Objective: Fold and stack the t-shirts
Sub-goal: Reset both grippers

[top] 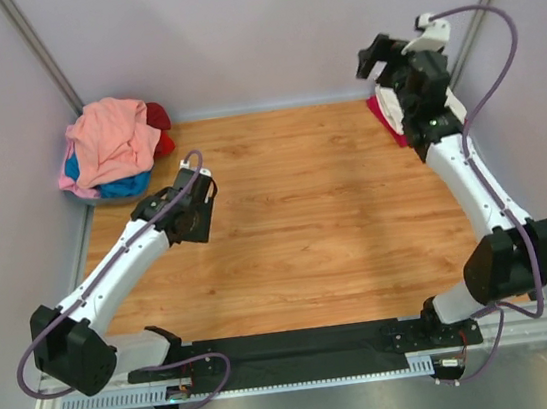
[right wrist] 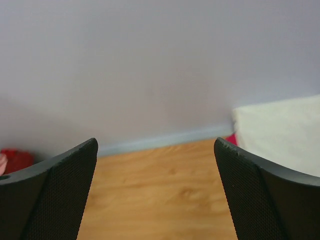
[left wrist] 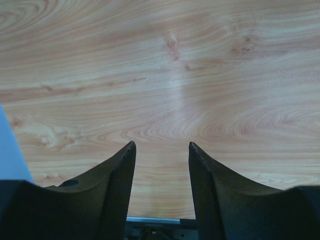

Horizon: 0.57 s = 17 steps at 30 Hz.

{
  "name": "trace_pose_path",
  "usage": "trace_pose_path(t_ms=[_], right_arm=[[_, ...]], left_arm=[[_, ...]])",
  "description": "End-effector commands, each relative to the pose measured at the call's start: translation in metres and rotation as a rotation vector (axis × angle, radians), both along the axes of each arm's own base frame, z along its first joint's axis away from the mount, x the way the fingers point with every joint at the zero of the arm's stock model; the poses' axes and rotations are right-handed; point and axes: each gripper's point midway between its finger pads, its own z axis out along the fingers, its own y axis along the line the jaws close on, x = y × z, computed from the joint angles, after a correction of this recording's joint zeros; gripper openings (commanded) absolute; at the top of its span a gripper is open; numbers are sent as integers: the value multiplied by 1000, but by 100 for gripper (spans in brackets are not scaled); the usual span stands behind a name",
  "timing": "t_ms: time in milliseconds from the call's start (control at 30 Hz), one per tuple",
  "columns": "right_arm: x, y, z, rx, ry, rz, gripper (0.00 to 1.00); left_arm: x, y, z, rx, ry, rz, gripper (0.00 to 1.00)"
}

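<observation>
while hovering over table [top: 305, 210], left end effector [left wrist: 162, 145] parted, empty; right end effector [right wrist: 156, 141] wide apart beside cream-white tee [right wrist: 280, 130] atop magenta tee [top: 380, 112]; salmon-pink tee [top: 108, 135], blue tee [top: 125, 187], red tee [top: 158, 116] heaped far-left.

The left arm [top: 112, 276] stretched from the lower left of the top view toward centre left. Its left gripper [top: 195, 220] tilted downward, with the fingers [left wrist: 115, 190] a modest gap apart and nothing between them. The right arm [top: 473, 188] ran up from the lower right, bent at its elbow near the right edge, and held the right gripper [top: 385, 59] high in the upper right, its fingers [right wrist: 55, 190] spread wide and empty.
</observation>
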Motion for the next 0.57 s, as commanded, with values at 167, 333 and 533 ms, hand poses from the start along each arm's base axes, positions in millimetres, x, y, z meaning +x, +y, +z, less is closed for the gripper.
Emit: trace_pose_path(t_ms=[167, 333, 533], right_arm=[[-97, 170, -126, 73, 354, 471, 100], [-151, 209, -150, 137, 421, 690, 100], [-185, 208, -161, 118, 328, 800, 100]], left_arm=[[7, 13, 46, -23, -191, 60, 56], [5, 20, 72, -69, -308, 92, 56], [0, 37, 97, -92, -458, 141, 61]])
